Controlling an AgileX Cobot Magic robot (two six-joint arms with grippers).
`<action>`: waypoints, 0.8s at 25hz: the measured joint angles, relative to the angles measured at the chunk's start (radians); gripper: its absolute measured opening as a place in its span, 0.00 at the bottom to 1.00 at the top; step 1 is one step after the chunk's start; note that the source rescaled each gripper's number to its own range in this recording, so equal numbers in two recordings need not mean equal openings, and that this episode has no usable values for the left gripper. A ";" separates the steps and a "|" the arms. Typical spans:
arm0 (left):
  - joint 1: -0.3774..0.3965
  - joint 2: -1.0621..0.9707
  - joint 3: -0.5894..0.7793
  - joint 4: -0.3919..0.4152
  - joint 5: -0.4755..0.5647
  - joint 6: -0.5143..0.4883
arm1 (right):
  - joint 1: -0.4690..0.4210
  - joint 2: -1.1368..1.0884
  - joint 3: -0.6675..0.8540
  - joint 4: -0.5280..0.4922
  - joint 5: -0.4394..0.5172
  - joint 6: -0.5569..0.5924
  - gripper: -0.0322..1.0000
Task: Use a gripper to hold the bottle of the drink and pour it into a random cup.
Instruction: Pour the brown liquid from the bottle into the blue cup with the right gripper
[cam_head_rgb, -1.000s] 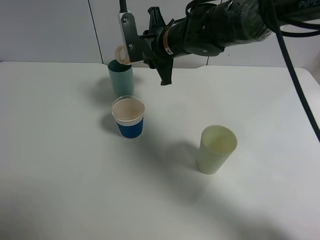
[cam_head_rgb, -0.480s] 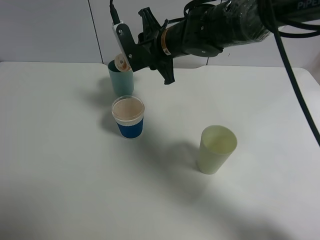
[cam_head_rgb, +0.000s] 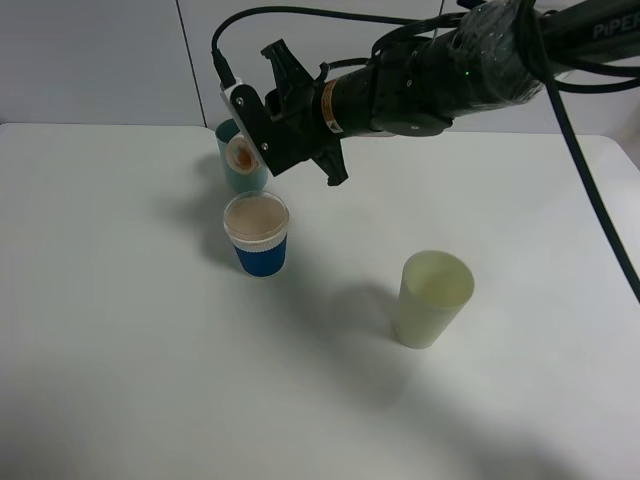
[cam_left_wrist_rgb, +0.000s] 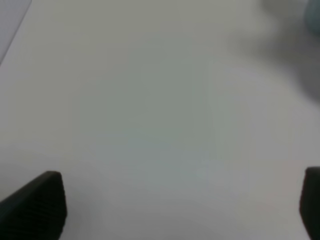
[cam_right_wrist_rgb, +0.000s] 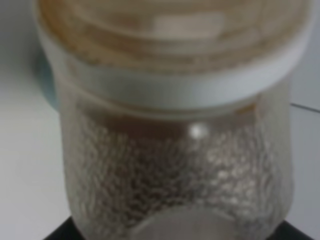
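My right gripper (cam_head_rgb: 256, 130) is shut on the bottle (cam_head_rgb: 243, 152) and holds it tipped on its side in the air, mouth to the left, just behind and above the blue-sleeved cup (cam_head_rgb: 258, 240). That cup holds brown drink (cam_head_rgb: 256, 215). No stream shows between bottle and cup. In the right wrist view the bottle (cam_right_wrist_rgb: 175, 150) fills the frame, with brown residue inside. My left gripper (cam_left_wrist_rgb: 175, 210) is open and empty over bare table; only its fingertips (cam_left_wrist_rgb: 35, 205) show, and it is outside the exterior view.
A teal cup (cam_head_rgb: 240, 180) stands right behind the bottle. A pale yellow-green cup (cam_head_rgb: 434, 298) stands to the right, nearer the front. The white table (cam_head_rgb: 120, 330) ends at a grey back wall.
My right gripper has come down and forward with the bottle, from above the teal cup's rim to in front of it, closer to the blue-sleeved cup, and has rolled further.
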 joint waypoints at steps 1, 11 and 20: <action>0.000 0.000 0.000 0.000 0.000 0.000 | -0.002 0.000 0.008 0.000 -0.003 -0.006 0.06; 0.000 0.000 0.000 0.000 0.000 0.000 | -0.017 -0.022 0.024 -0.019 0.003 -0.026 0.06; 0.000 0.000 0.000 0.000 0.000 0.000 | -0.017 -0.022 0.024 -0.025 0.011 -0.062 0.06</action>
